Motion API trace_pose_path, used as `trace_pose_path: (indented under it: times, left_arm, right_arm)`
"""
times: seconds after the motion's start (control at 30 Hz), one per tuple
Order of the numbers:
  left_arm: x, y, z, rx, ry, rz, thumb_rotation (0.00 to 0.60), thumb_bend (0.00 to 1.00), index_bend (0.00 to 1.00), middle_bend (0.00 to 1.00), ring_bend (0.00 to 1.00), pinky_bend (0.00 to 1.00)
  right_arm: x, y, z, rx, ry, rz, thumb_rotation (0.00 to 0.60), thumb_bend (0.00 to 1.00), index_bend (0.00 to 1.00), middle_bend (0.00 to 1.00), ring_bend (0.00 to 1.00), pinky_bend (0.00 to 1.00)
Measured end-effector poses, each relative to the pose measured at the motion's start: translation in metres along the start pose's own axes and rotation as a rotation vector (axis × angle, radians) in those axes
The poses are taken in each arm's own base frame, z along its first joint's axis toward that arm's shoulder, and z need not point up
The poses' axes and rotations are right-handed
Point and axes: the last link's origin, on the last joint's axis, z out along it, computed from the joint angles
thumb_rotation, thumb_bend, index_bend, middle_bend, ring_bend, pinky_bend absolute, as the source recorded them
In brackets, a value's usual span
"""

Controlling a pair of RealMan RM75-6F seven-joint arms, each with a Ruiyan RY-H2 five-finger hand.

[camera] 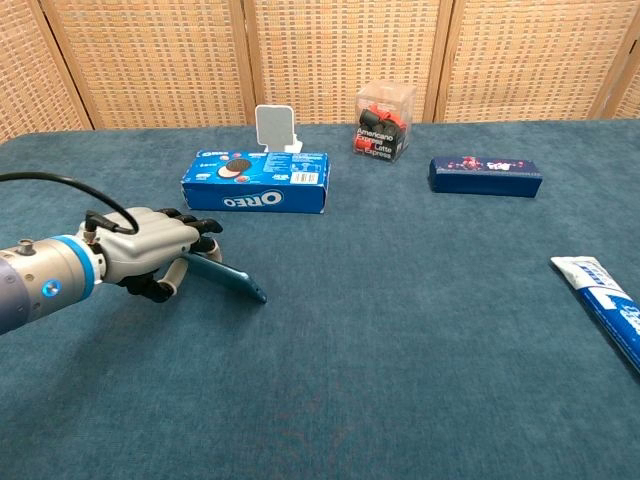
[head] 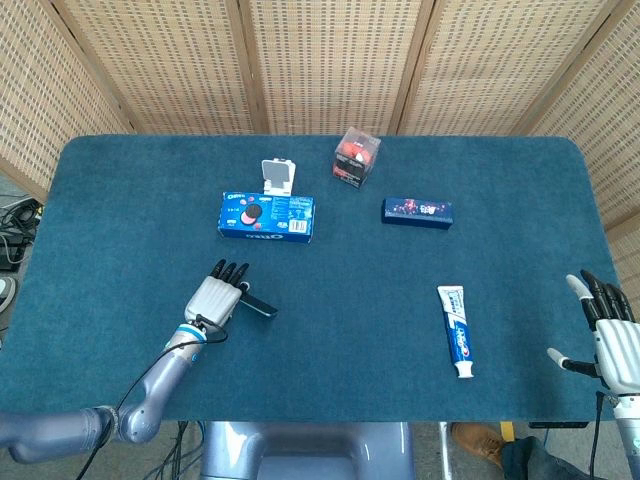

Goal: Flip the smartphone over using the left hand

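Observation:
The smartphone is tilted up on a long edge, with its blue back facing the front. My left hand grips its left end, fingers over the top and thumb underneath. Only the phone's blue rim and part of its underside show in the chest view. My right hand hovers off the table's front right corner, fingers spread and holding nothing; the chest view does not show it.
An Oreo box with a small white stand behind it lies just beyond the left hand. A clear box of red items, a dark blue box and a toothpaste tube lie to the right.

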Motion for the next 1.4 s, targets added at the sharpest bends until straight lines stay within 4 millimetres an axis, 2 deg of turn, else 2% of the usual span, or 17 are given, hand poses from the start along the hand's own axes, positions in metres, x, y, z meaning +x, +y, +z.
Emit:
trace_pose_path:
  times: [0.13, 0.3, 0.4, 0.67, 0.77, 0.83, 0.87, 1.0, 1.17, 1.3, 1.4]
  left_arm:
    - [0.014, 0.01, 0.012, -0.005, -0.002, 0.01, 0.6, 0.78, 0.0, 0.0, 0.0, 0.0]
    - [0.025, 0.016, 0.024, 0.003, 0.044, 0.013, 0.6, 0.78, 0.0, 0.0, 0.0, 0.0]
    - [0.031, 0.018, 0.029, 0.005, 0.071, -0.014, 0.6, 0.73, 0.0, 0.0, 0.0, 0.0]
    - [0.047, 0.02, 0.032, -0.025, 0.165, -0.114, 0.6, 0.42, 0.0, 0.0, 0.0, 0.0]
    - [0.054, 0.016, 0.028, -0.044, 0.225, -0.161, 0.6, 0.22, 0.0, 0.0, 0.0, 0.0]
    - [0.06, 0.008, 0.022, -0.047, 0.281, -0.194, 0.6, 0.06, 0.0, 0.0, 0.0, 0.0]
    - [0.062, 0.003, 0.019, -0.046, 0.306, -0.21, 0.6, 0.02, 0.0, 0.0, 0.0, 0.0]
    - [0.068, -0.033, -0.006, -0.015, 0.418, -0.267, 0.6, 0.0, 0.0, 0.0, 0.0, 0.0]
    - [0.059, -0.08, -0.049, 0.056, 0.436, -0.311, 0.6, 0.0, 0.0, 0.0, 0.0, 0.0]
    - [0.044, -0.122, -0.103, 0.14, 0.44, -0.346, 0.6, 0.0, 0.0, 0.0, 0.0, 0.0]
    - [0.031, -0.141, -0.143, 0.21, 0.46, -0.373, 0.6, 0.0, 0.0, 0.0, 0.0, 0.0]
  right_arm:
    - [-0.001, 0.0, 0.0, 0.0, -0.003, -0.002, 0.6, 0.0, 0.08, 0.0, 0.0, 0.0]
    - [-0.002, 0.0, 0.001, -0.001, -0.009, -0.004, 0.6, 0.0, 0.08, 0.0, 0.0, 0.0]
    - [-0.003, 0.0, 0.001, -0.002, -0.011, -0.005, 0.6, 0.0, 0.08, 0.0, 0.0, 0.0]
    - [-0.003, 0.001, 0.002, -0.005, -0.012, -0.006, 0.6, 0.0, 0.08, 0.0, 0.0, 0.0]
    - [-0.003, 0.0, 0.001, -0.003, -0.012, -0.004, 0.6, 0.0, 0.08, 0.0, 0.0, 0.0]
    - [-0.002, 0.0, 0.001, -0.001, -0.011, -0.002, 0.6, 0.0, 0.08, 0.0, 0.0, 0.0]
    - [-0.002, 0.0, 0.001, 0.0, -0.01, -0.001, 0.6, 0.0, 0.08, 0.0, 0.0, 0.0]
    - [-0.002, -0.001, 0.0, 0.005, -0.01, 0.0, 0.6, 0.0, 0.08, 0.0, 0.0, 0.0]
    - [0.0, -0.003, -0.001, 0.011, -0.003, 0.0, 0.6, 0.0, 0.08, 0.0, 0.0, 0.0]
    - [0.001, -0.004, -0.003, 0.016, 0.003, -0.002, 0.6, 0.0, 0.08, 0.0, 0.0, 0.0]
    - [0.002, -0.005, -0.003, 0.019, 0.009, -0.002, 0.6, 0.0, 0.08, 0.0, 0.0, 0.0]
